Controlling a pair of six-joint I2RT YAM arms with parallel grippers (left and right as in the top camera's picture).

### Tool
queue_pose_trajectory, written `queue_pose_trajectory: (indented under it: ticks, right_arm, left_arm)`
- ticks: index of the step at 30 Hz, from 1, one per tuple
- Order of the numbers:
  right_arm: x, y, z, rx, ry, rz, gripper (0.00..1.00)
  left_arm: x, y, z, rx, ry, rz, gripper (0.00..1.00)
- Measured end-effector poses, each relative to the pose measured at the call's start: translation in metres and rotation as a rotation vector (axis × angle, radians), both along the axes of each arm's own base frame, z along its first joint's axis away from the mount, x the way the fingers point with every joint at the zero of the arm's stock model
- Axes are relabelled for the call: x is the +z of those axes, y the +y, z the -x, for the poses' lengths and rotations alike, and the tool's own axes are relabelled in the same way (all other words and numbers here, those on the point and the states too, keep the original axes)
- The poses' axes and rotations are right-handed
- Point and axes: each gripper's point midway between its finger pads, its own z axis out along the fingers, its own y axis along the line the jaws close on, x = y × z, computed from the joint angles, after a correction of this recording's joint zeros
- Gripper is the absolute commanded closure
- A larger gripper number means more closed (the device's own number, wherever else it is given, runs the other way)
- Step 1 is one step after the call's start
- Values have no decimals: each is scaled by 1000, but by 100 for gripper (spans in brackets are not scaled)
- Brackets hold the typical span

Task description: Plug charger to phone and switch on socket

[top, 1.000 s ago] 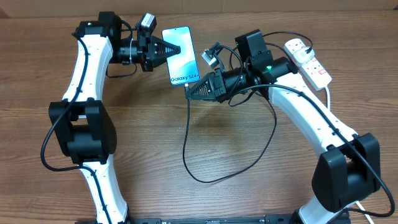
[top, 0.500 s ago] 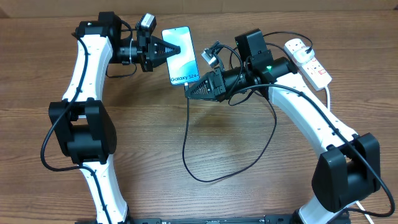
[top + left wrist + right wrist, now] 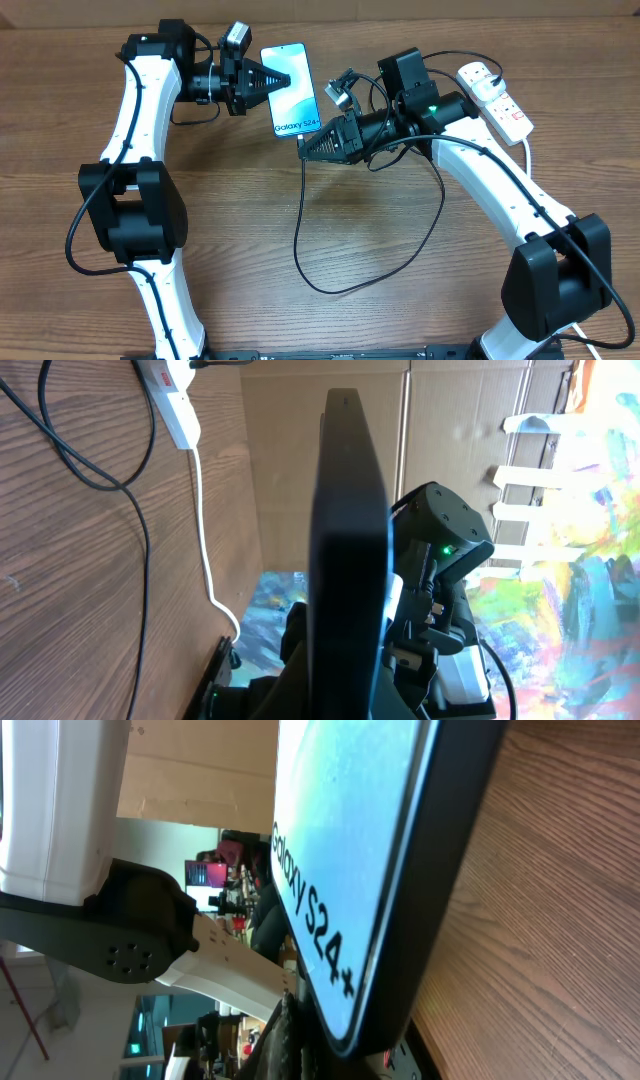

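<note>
The phone [image 3: 290, 85] sits far centre, its long axis running far to near, and the left end effector [image 3: 278, 80] is clamped on its left edge. The right end effector [image 3: 305, 150], pinching the charger [image 3: 297, 240] tip, sits right at the phone's near short edge.

Brown wood-grain table [image 3: 250, 250] fills the overhead view, planks running side to side, a pale strip along its far edge. Over on the left wrist camera, plain cardboard panels [image 3: 300, 460] stand behind the table, white slats [image 3: 540, 470] beside them, and there's a bright painted sheet [image 3: 600, 580], splashes of orange, blue and yellow. Right wrist camera: a small pink glow [image 3: 205, 872], too blurred to identify.
</note>
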Motion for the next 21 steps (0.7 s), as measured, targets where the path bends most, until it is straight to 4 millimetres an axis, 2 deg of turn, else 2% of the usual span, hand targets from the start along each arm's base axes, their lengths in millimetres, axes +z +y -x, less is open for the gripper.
queue_pose_trajectory:
  ticks: [21]
  right_arm:
    - [-4,4,-4,20,0,-32,97]
  left_arm:
    - [0,0,0,0,-5,-2,96]
